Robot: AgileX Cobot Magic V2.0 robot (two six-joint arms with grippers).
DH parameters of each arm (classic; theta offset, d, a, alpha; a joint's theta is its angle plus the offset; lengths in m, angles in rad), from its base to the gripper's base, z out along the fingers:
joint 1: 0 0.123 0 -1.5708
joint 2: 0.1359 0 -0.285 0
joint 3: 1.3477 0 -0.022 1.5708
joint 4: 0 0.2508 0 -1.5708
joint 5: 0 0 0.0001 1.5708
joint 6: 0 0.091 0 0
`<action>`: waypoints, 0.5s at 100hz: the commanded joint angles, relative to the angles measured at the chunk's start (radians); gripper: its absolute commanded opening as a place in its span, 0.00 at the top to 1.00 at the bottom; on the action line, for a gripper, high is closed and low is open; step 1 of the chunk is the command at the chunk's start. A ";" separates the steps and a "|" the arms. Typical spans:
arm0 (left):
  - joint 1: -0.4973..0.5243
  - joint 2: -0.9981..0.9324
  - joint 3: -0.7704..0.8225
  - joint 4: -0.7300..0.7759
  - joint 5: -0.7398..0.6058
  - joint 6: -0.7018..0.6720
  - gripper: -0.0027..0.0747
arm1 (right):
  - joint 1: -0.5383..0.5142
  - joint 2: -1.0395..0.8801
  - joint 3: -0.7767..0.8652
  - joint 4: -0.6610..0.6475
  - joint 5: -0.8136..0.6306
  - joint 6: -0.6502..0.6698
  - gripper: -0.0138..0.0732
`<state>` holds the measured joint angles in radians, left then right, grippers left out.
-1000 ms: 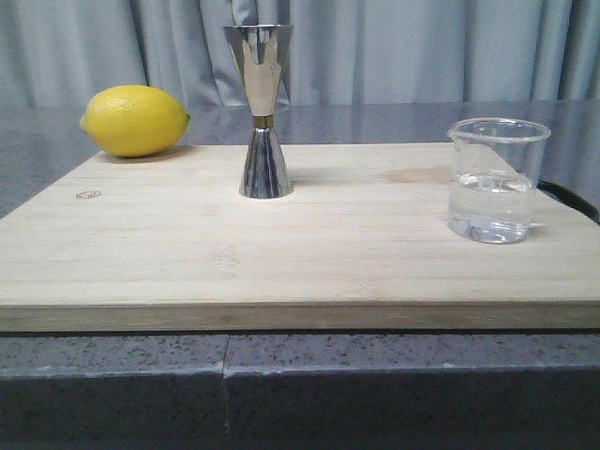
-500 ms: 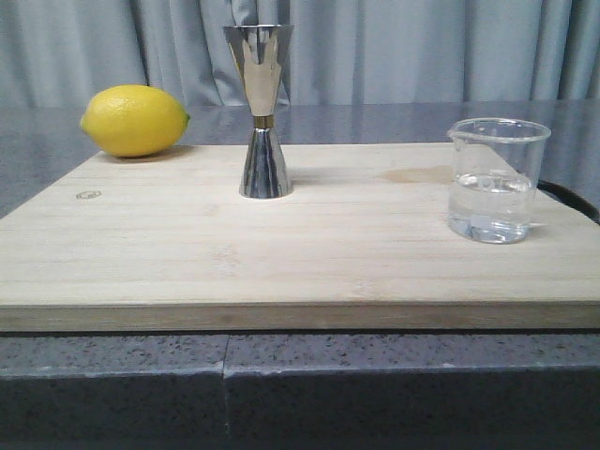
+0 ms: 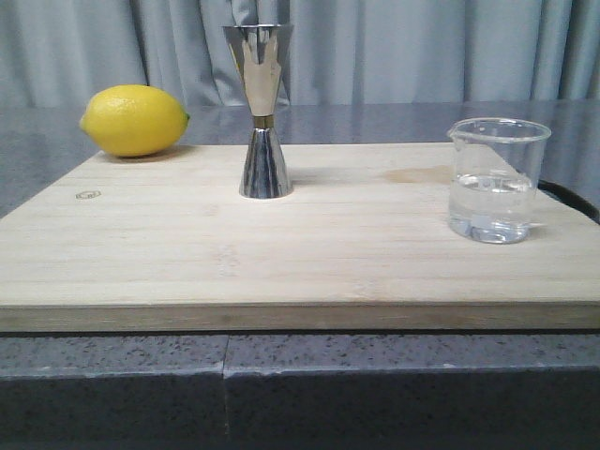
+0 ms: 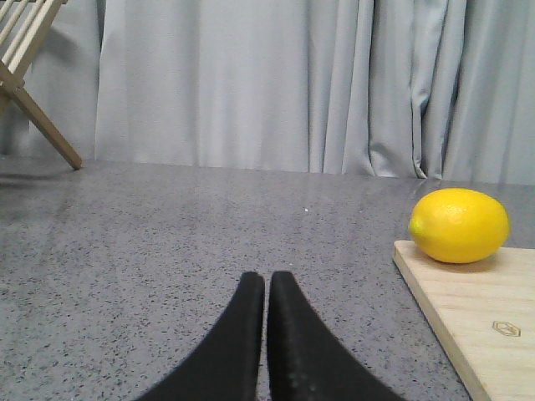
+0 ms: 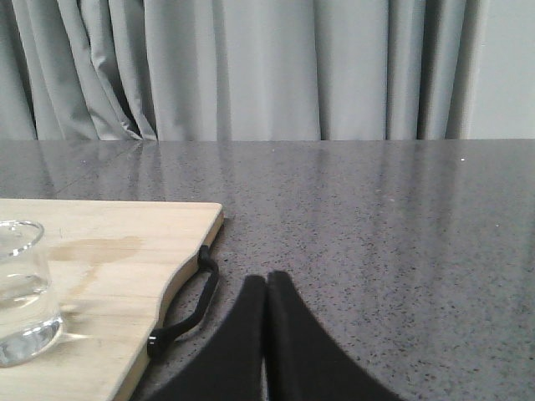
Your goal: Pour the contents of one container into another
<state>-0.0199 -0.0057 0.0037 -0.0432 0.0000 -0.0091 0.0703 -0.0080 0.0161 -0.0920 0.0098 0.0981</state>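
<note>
Pouring is not yet beginning. The glass beaker [image 3: 498, 178], holding clear liquid, is sitting untouched at the right of a wooden board [image 3: 281, 253]; the steel jigger [image 3: 262, 111] is standing upright near the board's back middle, well apart from it. A lemon [image 3: 134, 120] is lying at the back left. Both the left gripper [image 4: 266, 288] and right gripper [image 5: 266, 288] are resting closed and empty off the board's sides. Everything remains: grasping, carrying, tipping.

Grey pleated curtain [image 3: 422, 47] spans the rear; speckled grey stone countertop [image 4: 167, 251]; slatted wooden frame [image 4: 29, 75] at one corner.
</note>
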 commanded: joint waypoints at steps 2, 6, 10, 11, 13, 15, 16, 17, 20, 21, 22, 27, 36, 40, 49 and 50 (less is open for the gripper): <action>-0.009 -0.026 0.004 -0.005 -0.078 -0.010 0.99 | -0.007 -0.023 0.026 -0.003 -0.087 -0.004 0.92; -0.009 -0.026 0.004 -0.007 -0.078 -0.010 0.99 | -0.007 -0.023 0.026 0.009 -0.087 -0.004 0.92; -0.009 -0.026 0.004 -0.012 -0.078 -0.010 0.99 | -0.007 -0.023 0.026 0.016 -0.087 -0.004 0.92; -0.009 -0.026 0.004 -0.012 -0.078 -0.010 0.99 | -0.007 -0.023 0.026 0.016 -0.087 -0.004 0.92; -0.009 -0.026 0.004 -0.019 -0.078 -0.010 0.99 | -0.007 -0.023 0.026 0.022 -0.087 -0.004 0.92; -0.009 -0.026 0.004 -0.029 -0.078 -0.010 0.99 | -0.007 -0.023 0.026 0.029 -0.087 -0.004 0.92; -0.009 -0.026 0.004 -0.033 -0.078 -0.010 0.99 | -0.007 -0.023 0.026 0.031 -0.087 -0.004 0.92; -0.009 -0.026 0.004 -0.041 -0.078 -0.010 0.99 | -0.007 -0.023 0.026 0.034 -0.087 -0.004 0.92; -0.009 -0.026 0.004 -0.059 -0.078 -0.010 0.99 | -0.007 -0.023 0.026 0.047 -0.087 -0.004 0.92; -0.009 -0.026 0.004 -0.064 -0.078 -0.010 0.99 | -0.007 -0.023 0.026 0.049 -0.087 -0.004 0.92; -0.009 -0.026 0.004 -0.073 -0.078 -0.010 0.99 | -0.007 -0.023 0.026 0.055 -0.087 -0.004 0.92; -0.009 -0.026 0.002 -0.097 -0.078 -0.010 0.99 | -0.007 -0.023 0.026 0.069 -0.087 -0.004 0.92; -0.009 -0.026 -0.004 -0.108 -0.076 -0.010 0.99 | -0.007 -0.023 0.025 0.092 -0.087 -0.004 0.92; -0.009 -0.026 -0.006 -0.113 -0.074 -0.010 0.99 | -0.007 -0.023 0.022 0.101 -0.084 -0.004 0.92; -0.009 -0.026 -0.019 -0.142 -0.056 -0.012 0.99 | -0.007 -0.023 0.005 0.104 -0.052 -0.004 0.92; -0.009 -0.026 -0.021 -0.148 -0.051 -0.012 0.99 | -0.007 -0.023 0.000 0.106 -0.047 -0.004 0.92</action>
<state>-0.0199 -0.0057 0.0019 -0.1512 0.0000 -0.0091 0.0703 -0.0080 0.0161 0.0000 0.0124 0.0981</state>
